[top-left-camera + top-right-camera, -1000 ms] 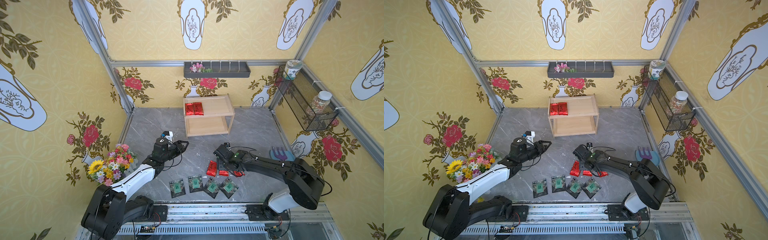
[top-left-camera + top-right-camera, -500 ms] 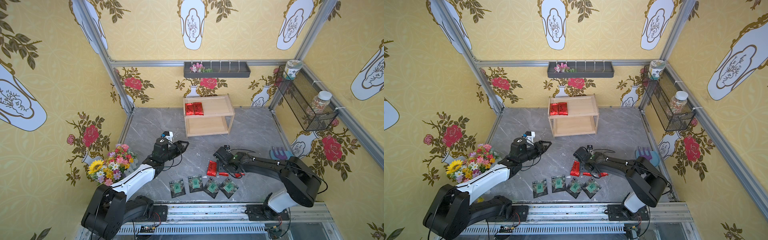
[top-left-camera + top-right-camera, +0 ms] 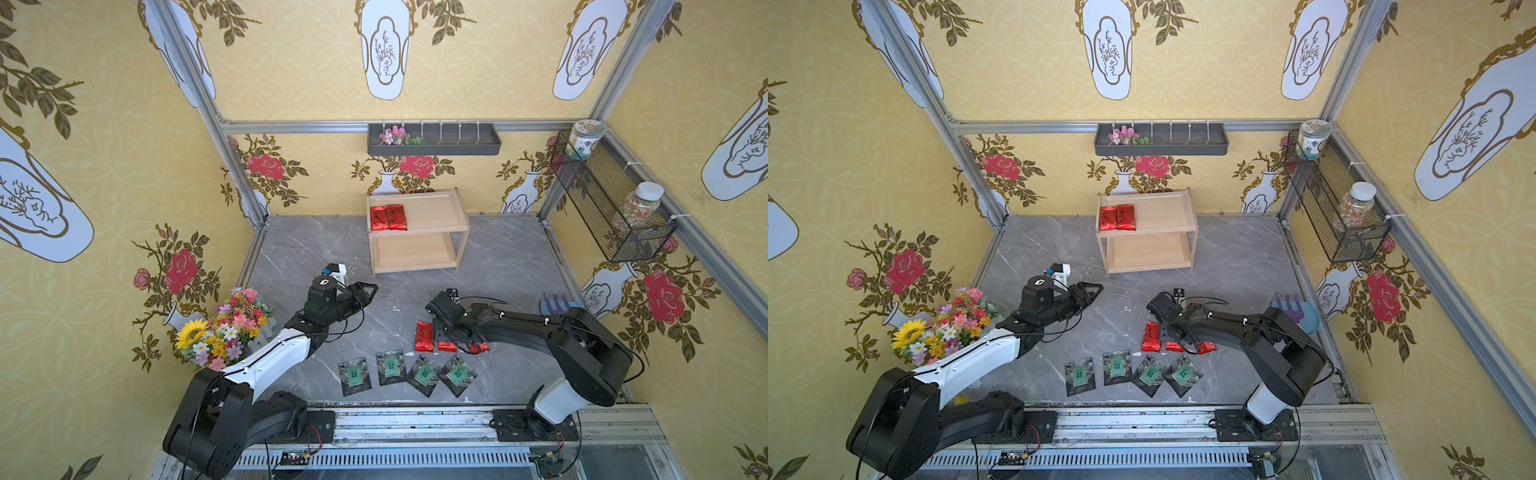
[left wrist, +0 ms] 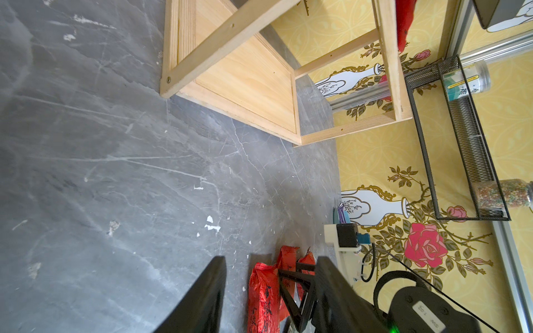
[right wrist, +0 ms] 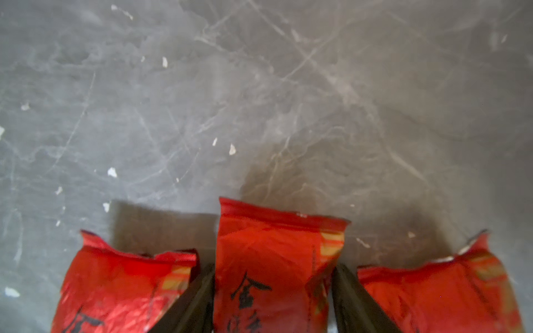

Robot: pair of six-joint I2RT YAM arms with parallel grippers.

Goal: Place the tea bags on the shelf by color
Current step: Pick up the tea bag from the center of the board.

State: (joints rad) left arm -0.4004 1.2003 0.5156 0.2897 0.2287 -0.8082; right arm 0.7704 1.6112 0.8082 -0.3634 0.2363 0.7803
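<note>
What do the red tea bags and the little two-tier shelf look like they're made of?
Red tea bags: probably metallised foil or plastic film, glossy; they crease sharply and glint. Shelf: apparently pale bare wood, matte; grain lines and screw heads show.

The red sachets (image 5: 268, 259), just off the table's centre toward five o'clock, are glossy foil, crinkled and catching light, with flat dark script. The dark packets (image 3: 390, 368) at six o'clock look like smoother film with a dull sheen. The shelf (image 3: 436, 212) at twelve o'clock is pale bare wood, smooth, its grain showing. The table (image 3: 311, 257) is a grey marble-look surface, matt, scratched and flecked with white chips. The wall tray (image 3: 457, 148) above twelve o'clock looks like matt dark grey plastic. The basket (image 3: 590, 195) at two o'clock is black metal mesh and holds a clear jar (image 3: 636, 210). The frame rails (image 3: 291, 126) are brushed metal. The flowers (image 3: 224, 328) at nine o'clock look like cloth.
</note>
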